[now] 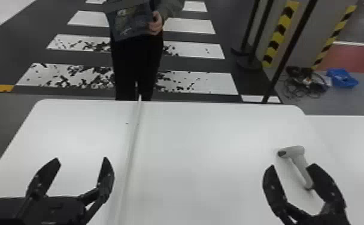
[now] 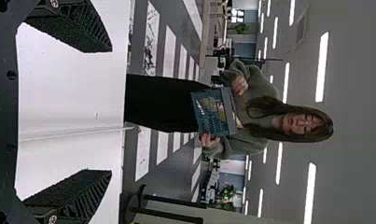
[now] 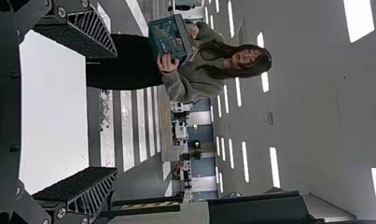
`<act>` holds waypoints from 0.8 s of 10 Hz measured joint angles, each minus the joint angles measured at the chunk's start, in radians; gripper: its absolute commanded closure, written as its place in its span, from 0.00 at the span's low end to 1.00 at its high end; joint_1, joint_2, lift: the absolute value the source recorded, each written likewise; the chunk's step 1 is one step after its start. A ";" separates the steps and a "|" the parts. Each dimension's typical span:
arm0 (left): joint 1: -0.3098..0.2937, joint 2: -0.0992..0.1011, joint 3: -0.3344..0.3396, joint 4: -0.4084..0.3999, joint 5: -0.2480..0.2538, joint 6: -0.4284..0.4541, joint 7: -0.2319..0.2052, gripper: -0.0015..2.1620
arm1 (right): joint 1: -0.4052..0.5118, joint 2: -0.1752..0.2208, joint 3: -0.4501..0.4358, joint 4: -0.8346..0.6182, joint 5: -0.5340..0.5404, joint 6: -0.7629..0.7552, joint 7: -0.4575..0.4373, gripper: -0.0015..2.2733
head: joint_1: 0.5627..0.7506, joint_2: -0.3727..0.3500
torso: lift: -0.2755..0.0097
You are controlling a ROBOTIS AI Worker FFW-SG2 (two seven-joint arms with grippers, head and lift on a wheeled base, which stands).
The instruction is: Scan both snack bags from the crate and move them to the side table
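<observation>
While person holds crate, left tool, right tool above table, jaws apart.

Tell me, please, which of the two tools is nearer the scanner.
The right tool: in the head view its finger overlaps the scanner, while the left tool is beyond the table seam.
</observation>
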 measured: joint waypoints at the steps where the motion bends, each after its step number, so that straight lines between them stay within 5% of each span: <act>1: 0.000 0.000 0.000 -0.002 0.002 0.010 -0.002 0.03 | 0.001 0.000 0.000 -0.002 0.000 -0.002 0.001 0.06 | 0.70 0.36 | 0.63; 8: 0.003 0.000 0.000 0.003 -0.001 -0.010 -0.011 0.03 | 0.007 0.002 0.000 -0.001 0.002 -0.037 0.001 0.06 | 0.70 0.36 | 0.63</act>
